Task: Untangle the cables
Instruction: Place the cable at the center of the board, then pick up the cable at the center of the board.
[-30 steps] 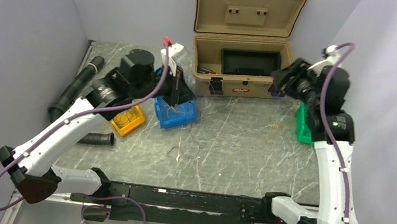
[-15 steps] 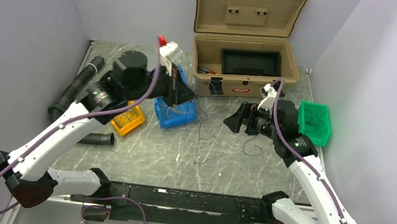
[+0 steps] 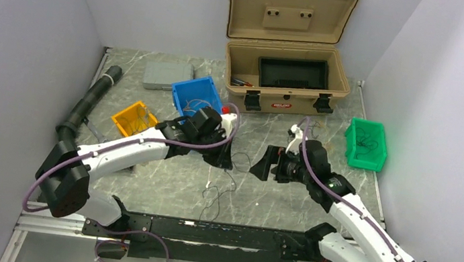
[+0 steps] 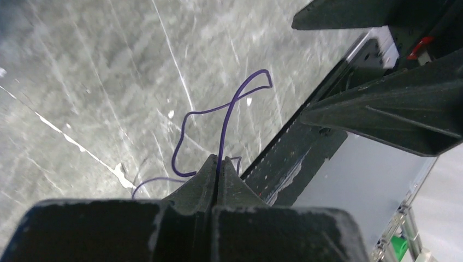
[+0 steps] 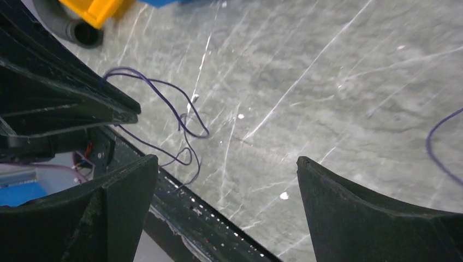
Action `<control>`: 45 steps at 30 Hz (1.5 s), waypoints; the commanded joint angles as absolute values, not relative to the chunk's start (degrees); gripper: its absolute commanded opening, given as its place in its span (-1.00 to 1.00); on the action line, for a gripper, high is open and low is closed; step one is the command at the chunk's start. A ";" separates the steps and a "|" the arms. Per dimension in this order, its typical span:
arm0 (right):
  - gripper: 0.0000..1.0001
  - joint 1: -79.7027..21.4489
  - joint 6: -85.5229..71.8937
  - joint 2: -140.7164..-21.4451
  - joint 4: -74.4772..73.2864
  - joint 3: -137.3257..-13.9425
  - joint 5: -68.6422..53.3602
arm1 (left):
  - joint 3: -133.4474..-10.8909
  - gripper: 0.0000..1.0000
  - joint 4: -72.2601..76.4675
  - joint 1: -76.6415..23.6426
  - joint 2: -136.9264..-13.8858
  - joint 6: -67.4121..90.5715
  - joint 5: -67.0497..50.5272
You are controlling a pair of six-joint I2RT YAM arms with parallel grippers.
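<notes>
My left gripper (image 3: 224,158) (image 4: 219,159) is shut on a thin purple cable (image 4: 229,109) just above the middle of the table. The cable loops down from the shut jaws onto the marble top (image 3: 213,195). My right gripper (image 3: 257,169) (image 5: 225,159) faces it from the right, close by, open wide with nothing between its fingers. In the right wrist view the same purple cable (image 5: 164,93) curls below the left gripper's fingers (image 5: 71,103). A second purple strand (image 5: 437,147) shows at that view's right edge. More cables lie in the blue bin (image 3: 188,95), the yellow bin (image 3: 124,119) and the green bin (image 3: 356,147).
An open tan toolbox (image 3: 284,77) stands at the back. A grey flat box (image 3: 167,75) lies back left, and a black corrugated hose (image 3: 87,102) runs along the left edge. The black rail (image 3: 202,232) crosses the near edge.
My left gripper swung from over the blue bin down to the table's middle, still shut. My right arm came in from the far right and opened. The blue and yellow bins now sit farther back.
</notes>
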State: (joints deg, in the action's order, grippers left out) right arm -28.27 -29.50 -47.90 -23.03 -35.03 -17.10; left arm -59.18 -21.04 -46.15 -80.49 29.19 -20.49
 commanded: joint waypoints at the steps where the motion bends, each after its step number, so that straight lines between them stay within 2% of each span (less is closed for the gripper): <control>1: 1.00 -34.19 -35.55 -47.00 -19.14 -32.49 -13.57 | -61.01 -0.98 -29.75 -50.09 -82.68 27.03 -14.41; 10: 1.00 -56.25 -43.55 -51.39 -3.74 -25.12 -2.53 | -52.62 -0.98 -26.01 -50.77 -79.98 30.91 -13.47; 17: 1.00 -68.05 -44.73 -65.12 -1.40 -29.65 8.05 | -51.07 -1.00 -23.66 -50.73 -80.97 31.65 -14.32; 22: 0.98 -74.06 -45.93 -74.48 -4.89 -35.17 17.73 | -50.89 -1.00 -23.25 -50.76 -81.51 31.57 -14.48; 29: 0.73 -78.28 -45.29 -81.83 -4.87 -39.76 21.95 | -50.83 -1.00 -23.37 -50.75 -81.70 31.35 -14.42; 32: 0.56 -79.33 -46.27 -85.01 -7.21 -41.30 23.09 | -50.59 -1.00 -22.76 -50.79 -81.61 31.44 -14.54; 35: 0.38 -82.26 -48.04 -88.66 -12.56 -43.55 29.14 | -50.32 -1.00 -22.22 -50.76 -81.56 31.57 -15.12; 37: 0.17 -84.09 -49.40 -90.96 -15.77 -45.35 32.72 | -50.28 -1.00 -22.20 -50.71 -81.54 31.51 -15.27; 38: -0.01 -84.76 -50.25 -92.15 -17.73 -46.36 34.59 | -50.16 -0.99 -22.28 -50.71 -81.43 31.48 -15.21; 41: -0.98 -85.75 -52.52 -94.61 -22.54 -48.81 38.18 | -49.86 -0.93 -22.15 -50.72 -80.62 31.74 -15.13; 45: -1.00 -85.89 -53.20 -91.53 -23.21 -47.96 39.92 | -49.71 -0.70 -22.49 -50.60 -78.59 31.82 -14.47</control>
